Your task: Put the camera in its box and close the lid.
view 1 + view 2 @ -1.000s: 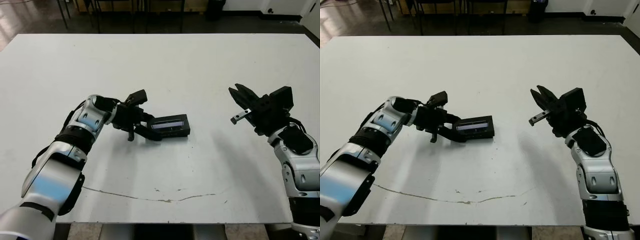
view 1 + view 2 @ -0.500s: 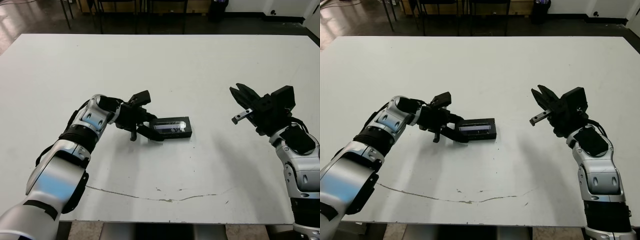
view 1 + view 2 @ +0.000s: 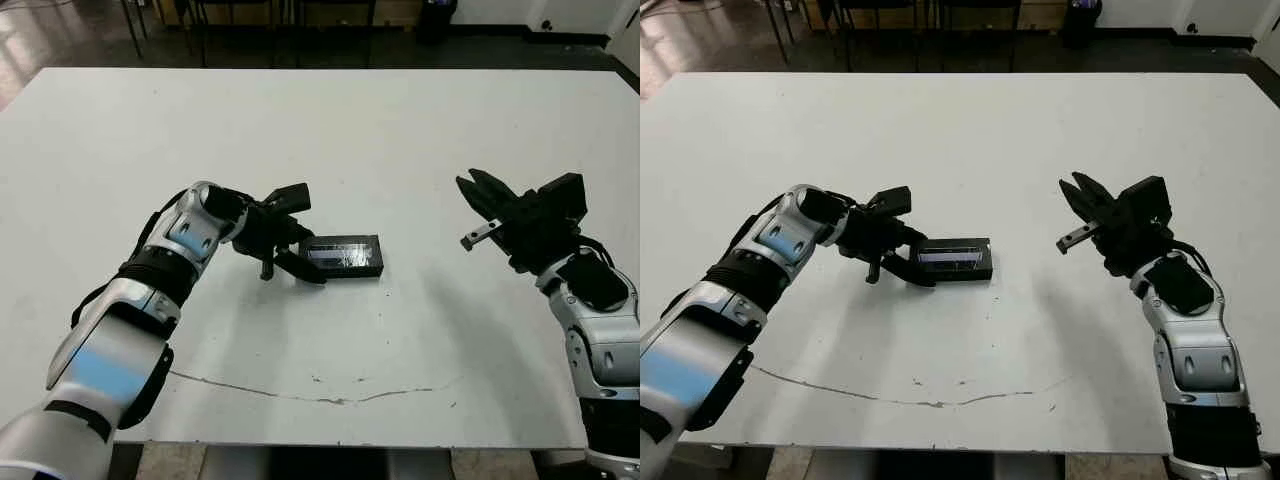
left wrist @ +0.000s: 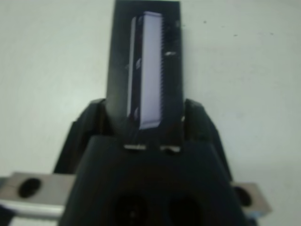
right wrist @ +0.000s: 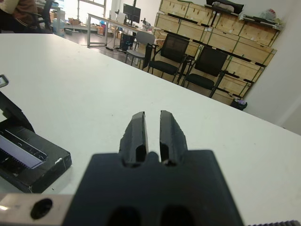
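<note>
The left gripper (image 3: 296, 262) is reaching across the white table (image 3: 330, 130), its two fingers spread to either side of the near end of the lid (image 3: 343, 252). In the left wrist view the fingers (image 4: 200, 123) are flanking that end closely, though whether they are actually pressing on it cannot be told. The lid, with its glossy strip facing up, is sitting flat on top of the box (image 3: 352, 268), near the middle of the table; the camera is not showing in any view. Bare tabletop is lying all around the closed box, and the table edges are well away from it. The right gripper (image 3: 1073, 215) is hanging above the table well apart from the box, with nothing between them. Its wrist view is showing its fingers (image 5: 136, 133) nearly together with only a slim gap, empty, and chairs (image 5: 200, 67) and wooden crates (image 5: 225, 23) beyond the far edge.
</note>
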